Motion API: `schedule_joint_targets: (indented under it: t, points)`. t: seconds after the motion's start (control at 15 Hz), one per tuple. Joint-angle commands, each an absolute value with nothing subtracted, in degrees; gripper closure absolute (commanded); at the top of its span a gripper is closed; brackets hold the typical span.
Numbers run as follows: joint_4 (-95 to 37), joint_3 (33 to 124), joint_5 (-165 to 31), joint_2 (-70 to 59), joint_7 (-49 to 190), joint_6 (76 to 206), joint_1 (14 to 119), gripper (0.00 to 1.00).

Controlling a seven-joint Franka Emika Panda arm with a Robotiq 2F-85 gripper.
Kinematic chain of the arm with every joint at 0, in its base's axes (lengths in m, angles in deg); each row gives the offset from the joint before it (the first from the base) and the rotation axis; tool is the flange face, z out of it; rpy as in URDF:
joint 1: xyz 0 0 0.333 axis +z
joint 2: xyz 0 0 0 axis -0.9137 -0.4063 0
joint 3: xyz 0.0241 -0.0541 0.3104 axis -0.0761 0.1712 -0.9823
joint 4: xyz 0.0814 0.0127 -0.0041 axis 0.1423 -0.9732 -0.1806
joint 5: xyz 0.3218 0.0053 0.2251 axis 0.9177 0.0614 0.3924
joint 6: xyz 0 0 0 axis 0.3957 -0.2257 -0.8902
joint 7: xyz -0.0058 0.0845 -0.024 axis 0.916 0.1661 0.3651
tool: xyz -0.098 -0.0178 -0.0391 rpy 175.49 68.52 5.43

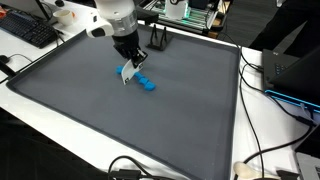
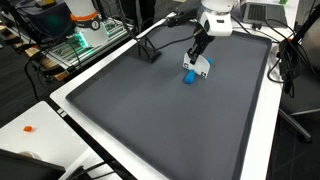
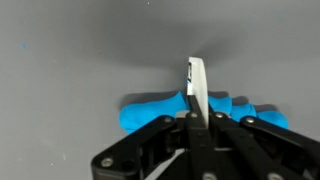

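Observation:
My gripper (image 1: 130,60) hangs low over the dark grey mat (image 1: 90,110), near its far side. Its jaws are shut on a thin white flat piece (image 3: 197,82), which sticks out edge-on past the fingertips in the wrist view. In both exterior views the white piece (image 2: 204,66) hangs just above the mat. A small bright blue object (image 3: 150,110) lies on the mat right under and beside the gripper (image 3: 197,114); its middle is hidden by the fingers. The blue object (image 1: 147,84) looks lumpy, and I cannot tell whether the white piece touches it.
A white table rim (image 1: 245,120) frames the mat. A small black stand (image 2: 150,52) sits at the mat's far edge close to the gripper. A keyboard (image 1: 30,30), a laptop (image 1: 292,72) and cables (image 1: 262,160) lie outside the mat. A small orange item (image 2: 28,128) rests on a separate white desk.

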State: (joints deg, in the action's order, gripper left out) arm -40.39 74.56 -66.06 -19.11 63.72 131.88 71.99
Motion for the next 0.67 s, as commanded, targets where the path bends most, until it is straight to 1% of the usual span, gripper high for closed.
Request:
schedule_joint_targets:
  t: [0.0,0.6]
  points:
    - [-42.05,74.05,-65.15,-17.19,64.32,129.64,71.52,0.99]
    - [-40.75,74.76,-66.67,-14.63,64.51,128.5,71.43,0.99]
